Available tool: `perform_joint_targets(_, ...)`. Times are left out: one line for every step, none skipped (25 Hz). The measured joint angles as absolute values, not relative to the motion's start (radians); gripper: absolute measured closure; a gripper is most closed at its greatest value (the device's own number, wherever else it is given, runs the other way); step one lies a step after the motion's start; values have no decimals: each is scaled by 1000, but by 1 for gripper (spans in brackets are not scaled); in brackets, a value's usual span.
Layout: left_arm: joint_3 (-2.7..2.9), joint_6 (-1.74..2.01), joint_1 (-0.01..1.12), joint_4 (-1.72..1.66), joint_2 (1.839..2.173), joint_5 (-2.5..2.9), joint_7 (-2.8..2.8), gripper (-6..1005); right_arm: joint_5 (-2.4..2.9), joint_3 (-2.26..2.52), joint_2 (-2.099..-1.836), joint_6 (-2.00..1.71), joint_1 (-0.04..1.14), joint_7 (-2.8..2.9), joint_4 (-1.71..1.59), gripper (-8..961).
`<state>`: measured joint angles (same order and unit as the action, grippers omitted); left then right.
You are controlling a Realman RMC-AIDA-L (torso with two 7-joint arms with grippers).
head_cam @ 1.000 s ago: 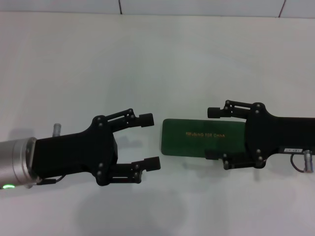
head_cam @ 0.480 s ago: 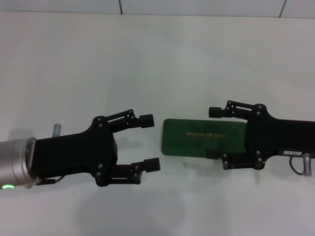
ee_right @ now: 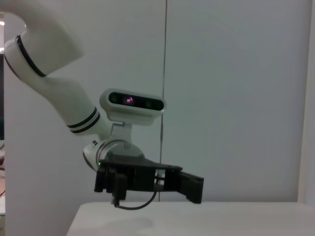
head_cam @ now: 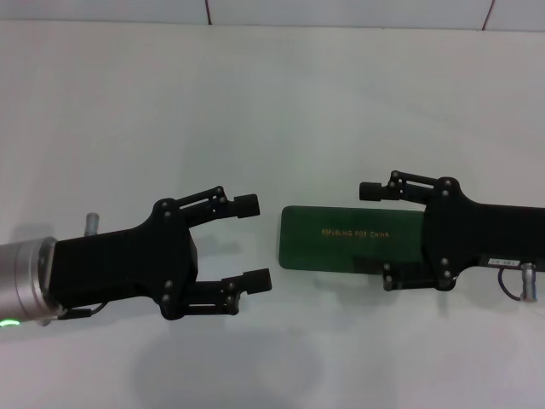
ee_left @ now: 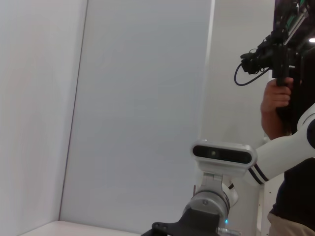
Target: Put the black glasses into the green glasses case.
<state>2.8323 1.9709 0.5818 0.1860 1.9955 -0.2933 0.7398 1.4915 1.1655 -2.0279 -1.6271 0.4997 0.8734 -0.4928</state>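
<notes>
The green glasses case (head_cam: 341, 239) lies closed, lid up, on the white table (head_cam: 272, 102), a little right of centre, with gold lettering on the lid. My right gripper (head_cam: 375, 235) comes in from the right and stands open, one finger beyond the case's far edge and one at its near edge, over the case's right end. My left gripper (head_cam: 253, 241) is open with nothing between its fingers, just left of the case and apart from it; it also shows side-on in the right wrist view as the left gripper (ee_right: 193, 188). The black glasses are out of view.
Bare white tabletop runs to the back wall (head_cam: 341, 13). The wrist views look out level over the table: my left wrist camera (ee_right: 134, 102) shows in the right one, and a person holding a camera rig (ee_left: 278, 59) stands behind me in the left one.
My left gripper has drawn back a little to the left, away from the case. The right gripper's near finger has stayed in place at the case edge. The case has not moved.
</notes>
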Motion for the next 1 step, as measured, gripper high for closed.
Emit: perform_joint_targets(2832,1971,582,187,1996,-293,740,153,1488,1166,-2028,-1627,500,873,-493,140)
